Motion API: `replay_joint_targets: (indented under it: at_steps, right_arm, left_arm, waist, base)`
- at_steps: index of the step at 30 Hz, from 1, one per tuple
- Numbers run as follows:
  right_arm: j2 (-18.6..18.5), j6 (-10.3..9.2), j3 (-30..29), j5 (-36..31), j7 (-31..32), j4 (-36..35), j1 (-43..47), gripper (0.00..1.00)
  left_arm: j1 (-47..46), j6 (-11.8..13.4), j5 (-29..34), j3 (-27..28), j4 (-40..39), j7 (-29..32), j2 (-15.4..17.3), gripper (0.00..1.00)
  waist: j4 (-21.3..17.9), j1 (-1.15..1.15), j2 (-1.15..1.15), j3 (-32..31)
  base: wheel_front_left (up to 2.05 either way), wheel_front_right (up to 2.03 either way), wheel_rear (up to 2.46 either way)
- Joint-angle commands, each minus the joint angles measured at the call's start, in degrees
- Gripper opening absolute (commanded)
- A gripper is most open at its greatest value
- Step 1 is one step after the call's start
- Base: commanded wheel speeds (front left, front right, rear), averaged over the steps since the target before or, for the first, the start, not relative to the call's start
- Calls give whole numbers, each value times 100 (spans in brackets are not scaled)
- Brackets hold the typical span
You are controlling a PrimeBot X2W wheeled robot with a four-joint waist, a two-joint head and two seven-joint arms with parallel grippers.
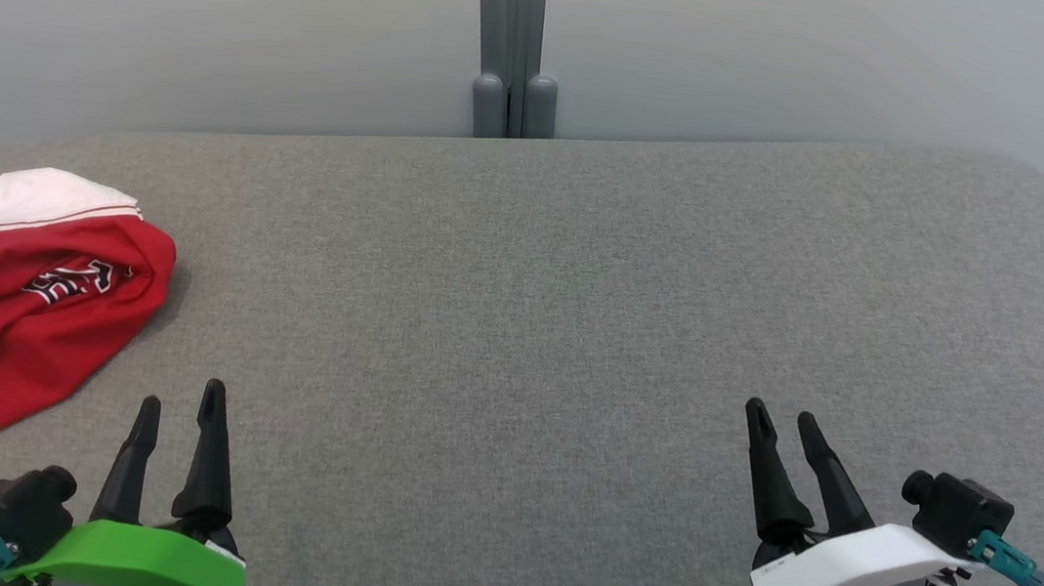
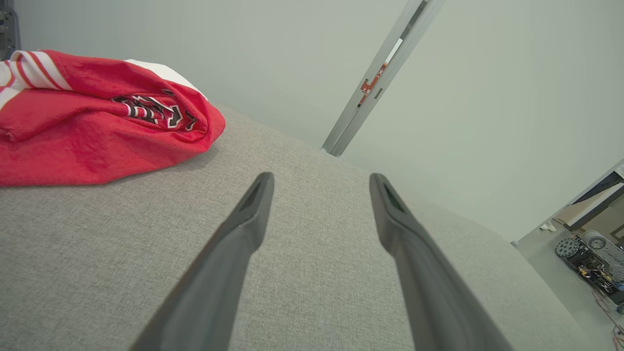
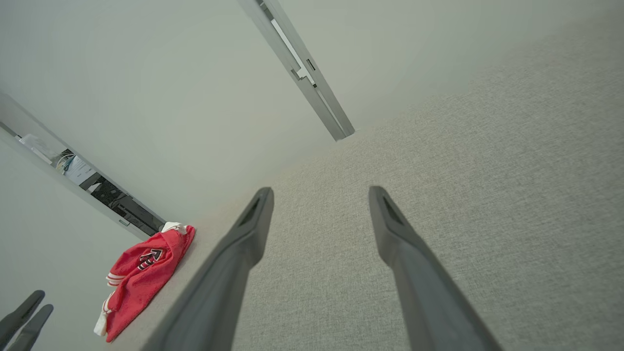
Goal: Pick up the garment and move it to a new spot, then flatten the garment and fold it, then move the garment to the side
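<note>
Surface: grey woven pad (image 1: 518,332) lies wide before you, its far corners rounded.
Left claw: your left claw (image 1: 181,395) sits at the lower left of the head view, fingers spread, nothing between them. In its own wrist view the left claw (image 2: 321,178) shows bare pad in the gap.
Right claw: your right claw (image 1: 781,415) sits at the lower right, fingers likewise parted and empty. Its wrist view shows the right claw (image 3: 320,190) above plain grey weave.
Claws together: well apart, both pointing toward the far edge of the pad.
Garment: red garment (image 1: 29,306) with white stripes, a white panel and black-and-white lettering lies bunched in a heap at the pad's left edge. You find it ahead and to the left of your left claw, near but not touching, and well apart from your right claw.
Wall: pale wall (image 1: 221,3) runs behind the pad.
Post: grey post (image 1: 512,36) stands upright against the wall, about midway along the far edge.
Floor: a wheeled machine (image 2: 590,248) with cables sits past the pad's end in the left wrist view.
</note>
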Motion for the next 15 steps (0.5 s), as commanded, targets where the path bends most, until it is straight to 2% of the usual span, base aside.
replay_joint_targets:
  at_steps: [1, 15]
  right_arm:
    - [-28, 2, 36, -184, -66, -79, -46, 100]
    - [-33, 2, 212, -986, -273, -66, -40, 100]
  left_arm:
    - [16, -27, 212, -13, -75, -72, 45, 100]
    - [99, 19, 976, -47, -156, -273, 51, 100]
  waist:
    - [-1, 0, 0, -1]
    - [-17, 0, 0, -16]
  base:
    - [0, 0, 0]
    - [0, 0, 0]
